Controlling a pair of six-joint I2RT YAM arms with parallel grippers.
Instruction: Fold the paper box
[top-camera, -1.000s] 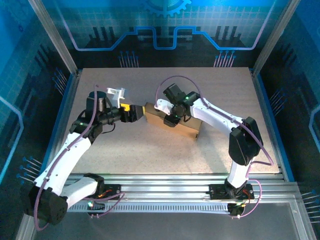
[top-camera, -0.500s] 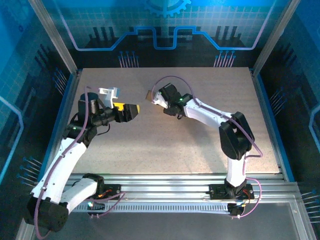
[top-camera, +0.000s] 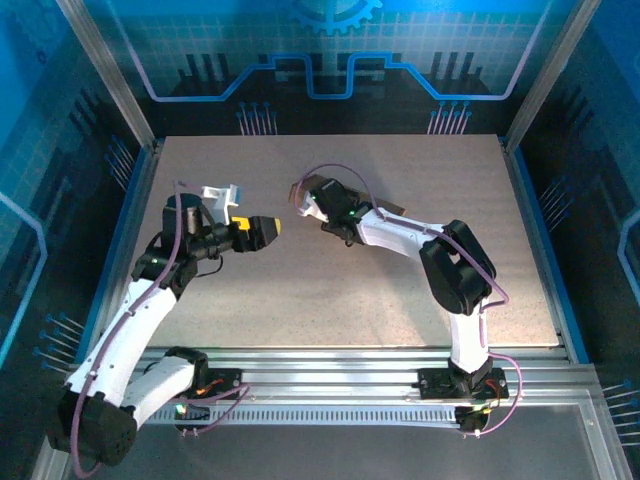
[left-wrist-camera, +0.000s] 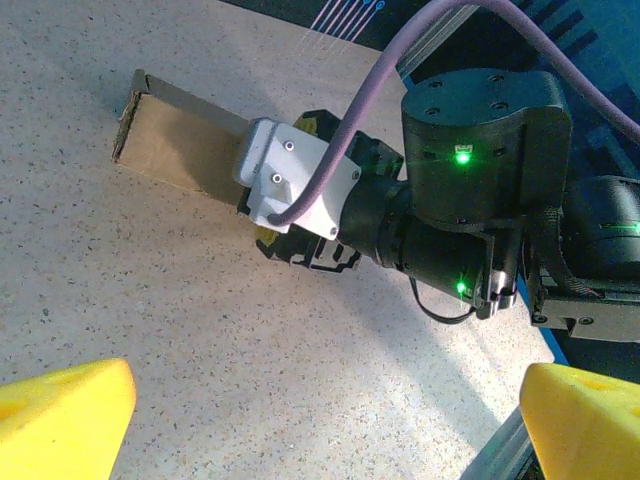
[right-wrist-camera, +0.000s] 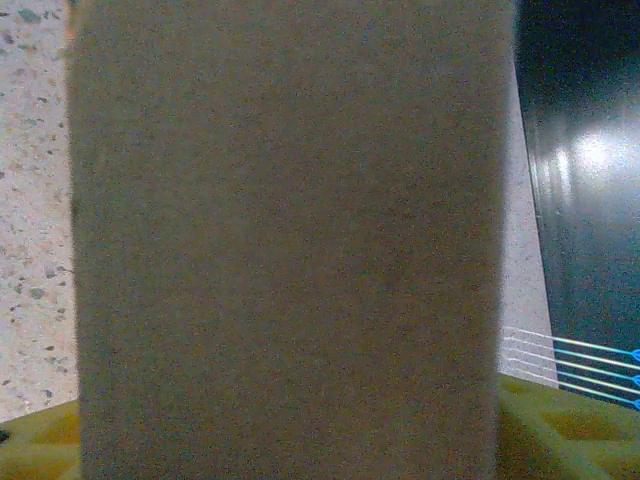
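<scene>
Speckled tabletop bears the paper box beneath the right gripper, whose fingers flank it, clamped or loose I cannot tell, while the left gripper gapes empty left of that gripper; light, stiff cardboard, I judge, best pinched at an edge.

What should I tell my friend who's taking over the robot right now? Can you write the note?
Left gripper: open, empty, hovering near the box, not touching it.
Right gripper: straddling the box from above; can't tell whether it grips.
Box: lying on the table, around the middle, under the right gripper.
Done: it already looks box-shaped, with a side wall standing.
Left: probably check it is tucked shut all round, which can't be judged from here, then pull both arms clear.
</scene>
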